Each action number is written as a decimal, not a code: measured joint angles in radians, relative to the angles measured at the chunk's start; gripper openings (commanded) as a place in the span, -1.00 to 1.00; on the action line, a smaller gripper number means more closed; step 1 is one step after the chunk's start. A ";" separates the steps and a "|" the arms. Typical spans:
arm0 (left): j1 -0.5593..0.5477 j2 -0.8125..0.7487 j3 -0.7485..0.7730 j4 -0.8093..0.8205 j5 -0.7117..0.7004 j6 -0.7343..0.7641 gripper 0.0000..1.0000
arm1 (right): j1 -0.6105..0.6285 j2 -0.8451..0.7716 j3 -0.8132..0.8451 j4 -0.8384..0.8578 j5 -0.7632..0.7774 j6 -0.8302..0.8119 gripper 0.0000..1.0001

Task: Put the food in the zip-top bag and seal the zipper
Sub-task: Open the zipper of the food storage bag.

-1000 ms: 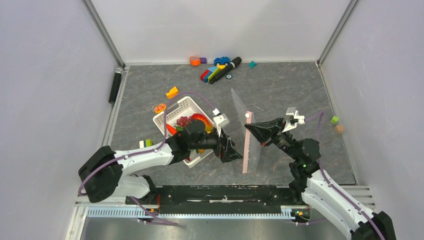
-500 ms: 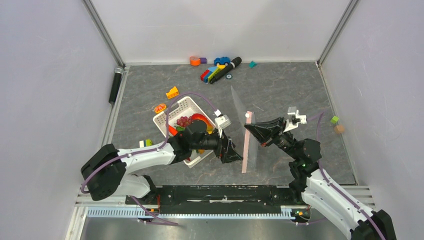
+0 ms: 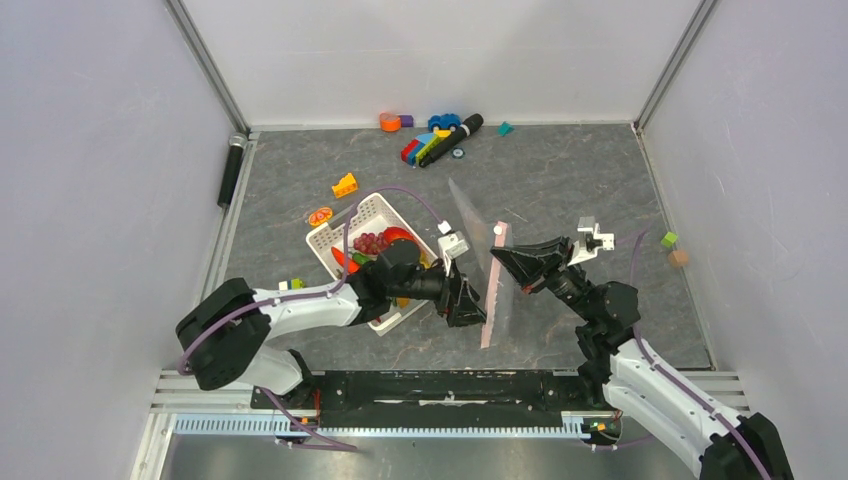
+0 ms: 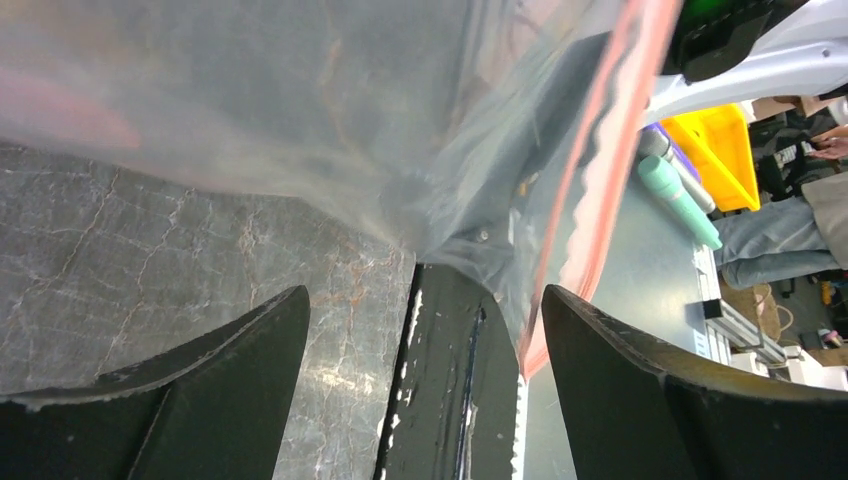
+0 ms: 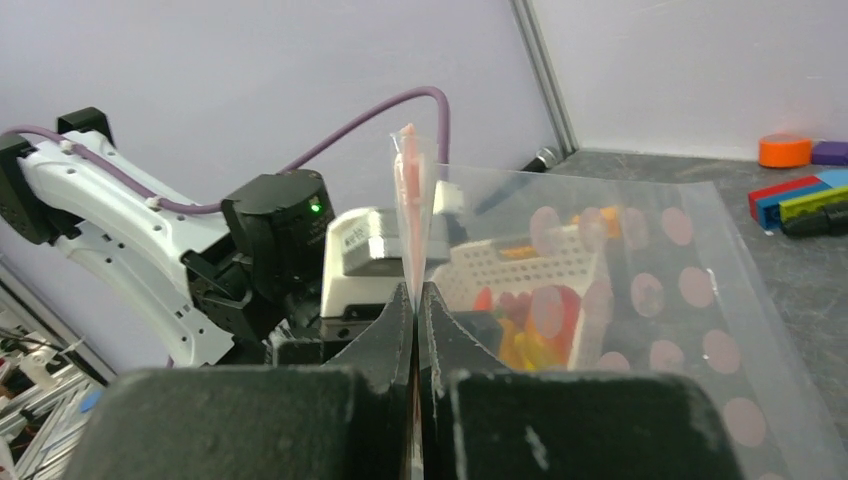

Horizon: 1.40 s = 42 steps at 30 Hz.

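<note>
The clear zip-top bag [image 3: 478,235] with pale pink dots hangs upright at mid-table. My right gripper [image 3: 493,262] is shut on its pink zipper [image 3: 494,290]; in the right wrist view the fingers [image 5: 440,330] pinch the zipper [image 5: 408,200]. My left gripper [image 3: 474,308] is open just left of the strip's lower part. In the left wrist view the bag [image 4: 330,110] hangs above the jaws and the zipper edge [image 4: 590,200] dips beside the right finger [image 4: 680,400], unclamped. The food [image 3: 378,243] lies in the white basket [image 3: 352,222], partly hidden by my left arm.
Toy blocks, a car and a black marker [image 3: 435,140] lie along the back wall. A yellow block [image 3: 345,185] and an orange round piece [image 3: 320,216] sit behind the basket. A black cylinder [image 3: 231,170] lies at the left edge, small blocks [image 3: 672,247] at the right.
My left gripper has moved right toward the bag's pink strip and its jaws have narrowed a little. The bag's far edge has swung slightly left. The right gripper keeps its hold.
</note>
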 measured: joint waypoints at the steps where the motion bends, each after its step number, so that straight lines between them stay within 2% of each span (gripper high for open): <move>1: -0.001 0.005 0.003 0.006 0.003 -0.005 0.79 | 0.000 0.001 -0.010 0.006 0.008 0.000 -1.00; 7: -0.017 0.043 0.028 0.053 0.021 -0.051 0.64 | 0.000 -0.011 -0.080 0.009 0.078 -0.024 -1.00; 14: -0.097 0.121 0.031 0.172 -0.012 -0.125 0.08 | 0.000 -0.012 -0.168 0.081 0.130 -0.008 -1.00; 17: -0.103 0.164 0.031 0.207 -0.022 -0.158 -0.29 | 0.000 -0.016 -0.178 0.086 0.150 -0.006 -1.00; 19: -0.102 0.177 0.031 0.222 -0.025 -0.169 -0.92 | 0.000 -0.033 -0.180 0.080 0.169 -0.015 -0.96; 22: -0.101 0.180 0.034 0.230 -0.032 -0.182 -0.95 | 0.000 -0.071 -0.180 0.045 0.196 -0.039 -0.83; 25: -0.101 0.180 0.044 0.224 -0.034 -0.182 -0.95 | 0.000 -0.100 -0.180 0.009 0.212 -0.067 -0.38; 27: -0.102 0.180 0.050 0.214 -0.037 -0.181 -0.95 | 0.000 -0.113 -0.179 -0.019 0.210 -0.098 0.02; 28: -0.102 0.179 0.053 0.209 -0.042 -0.180 -0.96 | -0.001 -0.114 -0.178 -0.039 0.206 -0.113 0.28; 29: -0.102 0.179 0.056 0.200 -0.048 -0.178 -0.96 | -0.001 -0.115 -0.175 -0.065 0.201 -0.127 0.66; 30: -0.101 0.177 0.058 0.190 -0.053 -0.175 -0.95 | -0.001 -0.114 -0.167 -0.097 0.196 -0.145 0.94; 42: -0.101 0.106 0.055 0.079 -0.114 -0.143 -0.96 | -0.001 -0.200 -0.030 -0.502 0.210 -0.266 0.96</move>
